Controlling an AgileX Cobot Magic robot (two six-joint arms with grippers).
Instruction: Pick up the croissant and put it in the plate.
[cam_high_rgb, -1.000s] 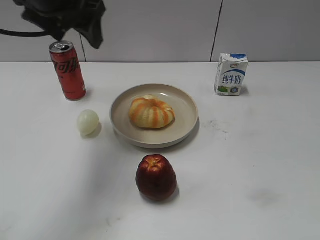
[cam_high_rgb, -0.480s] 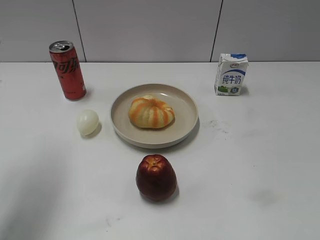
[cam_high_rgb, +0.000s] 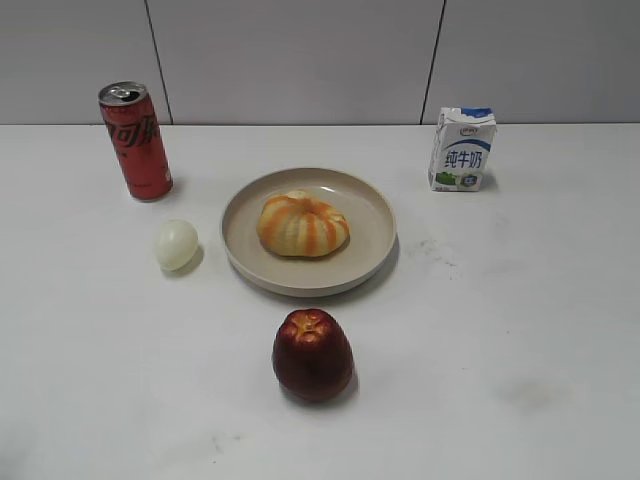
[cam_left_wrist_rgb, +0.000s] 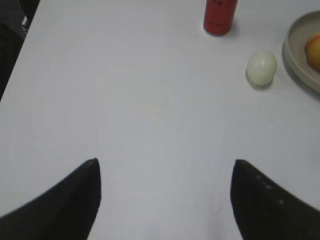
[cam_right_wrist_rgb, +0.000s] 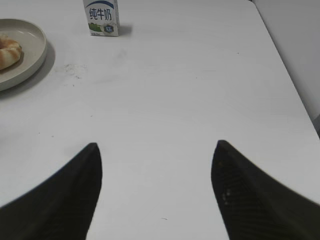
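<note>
The croissant (cam_high_rgb: 302, 224), a puffy ring with orange and cream stripes, lies inside the beige plate (cam_high_rgb: 375, 215) at the table's middle. Its edge shows in the left wrist view (cam_left_wrist_rgb: 313, 50) and the right wrist view (cam_right_wrist_rgb: 9, 51), inside the plate (cam_left_wrist_rgb: 299, 60) (cam_right_wrist_rgb: 35, 52). Neither gripper shows in the exterior view. My left gripper (cam_left_wrist_rgb: 165, 167) is open and empty over bare table, well left of the plate. My right gripper (cam_right_wrist_rgb: 156, 150) is open and empty over bare table, right of the plate.
A red can (cam_high_rgb: 134, 140) stands at the back left and a pale egg (cam_high_rgb: 176, 244) lies left of the plate. A dark red apple (cam_high_rgb: 312, 354) sits in front of the plate. A milk carton (cam_high_rgb: 462, 149) stands at the back right. The table's right edge (cam_right_wrist_rgb: 295, 90) is near.
The dark left arm at the top left of the exterior view one second ago has left that view. The croissant and the plate have not moved.
</note>
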